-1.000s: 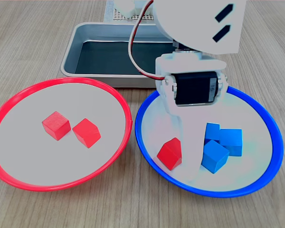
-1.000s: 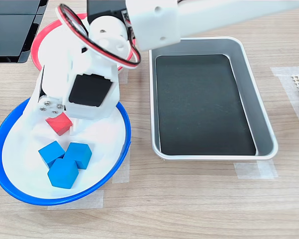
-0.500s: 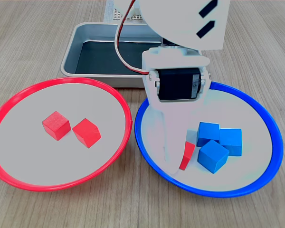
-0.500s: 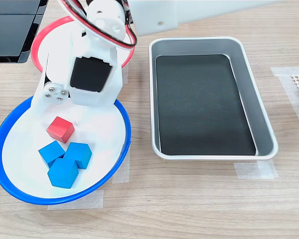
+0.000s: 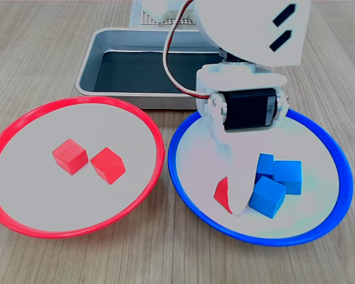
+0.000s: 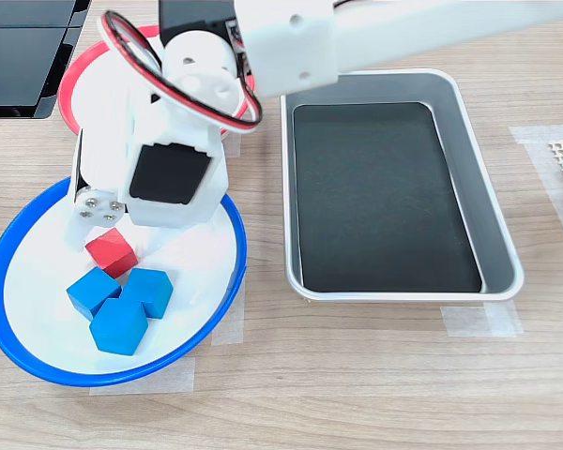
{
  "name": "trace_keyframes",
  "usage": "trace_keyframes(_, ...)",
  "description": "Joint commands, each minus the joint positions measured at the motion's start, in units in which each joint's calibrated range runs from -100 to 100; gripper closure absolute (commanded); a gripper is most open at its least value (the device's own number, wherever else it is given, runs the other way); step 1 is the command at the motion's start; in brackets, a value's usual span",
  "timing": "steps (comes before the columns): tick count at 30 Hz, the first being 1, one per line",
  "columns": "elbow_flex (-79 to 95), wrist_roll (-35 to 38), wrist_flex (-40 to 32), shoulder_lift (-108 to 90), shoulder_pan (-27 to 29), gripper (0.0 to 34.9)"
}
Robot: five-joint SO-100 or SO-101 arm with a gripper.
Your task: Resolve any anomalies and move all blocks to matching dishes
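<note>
Red block (image 6: 111, 253) in blue dish (image 6: 19, 352) beside three blue blocks (image 6: 120, 302), gripper (image 6: 98, 246) over it, jaw state unclear

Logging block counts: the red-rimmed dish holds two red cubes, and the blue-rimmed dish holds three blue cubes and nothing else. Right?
Not quite. The blue-rimmed dish also holds a red cube beside the three blue cubes, under the gripper, as the second exterior view shows. The red-rimmed dish does hold two red cubes.
</note>
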Motion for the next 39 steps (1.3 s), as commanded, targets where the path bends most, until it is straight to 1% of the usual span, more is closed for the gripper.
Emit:
trace_keyframes(1,-2.05,0.05,0.93,-0.37,0.08,23.8)
trace_keyframes(2,-2.14,0.05,1.01,-0.37,0.18,24.9)
trace_keyframes(10,-2.05,0.73,1.67,-0.45,0.93,27.2)
trace_keyframes(13,-1.96,0.93,1.67,-0.45,0.93,25.4)
trace_keyframes(14,-1.96,1.03,1.67,-0.37,0.65,25.6)
trace_keyframes(15,-1.96,1.12,1.67,-0.37,0.55,26.7)
trace_keyframes(16,-2.05,1.12,1.67,-0.37,0.46,29.3)
trace_keyframes(17,-1.96,1.12,1.67,-0.62,0.37,30.8)
trace_keyframes(19,-0.96,1.22,1.67,-1.9,0.18,32.9)
trace_keyframes(26,5.96,1.76,3.24,-13.33,-0.39,34.6)
trace_keyframes(29,9.06,1.9,4.81,-20.24,-0.2,34.5)
trace_keyframes(32,10.88,2.59,7.36,-27.15,2.06,34.0)
trace_keyframes(34,12.43,3.71,7.61,-30.05,4.88,33.6)
trace_keyframes(36,13.61,5.03,6.79,-30.73,7.99,33.1)
trace_keyframes(39,14.25,7.18,3.65,-27.91,13.45,33.0)
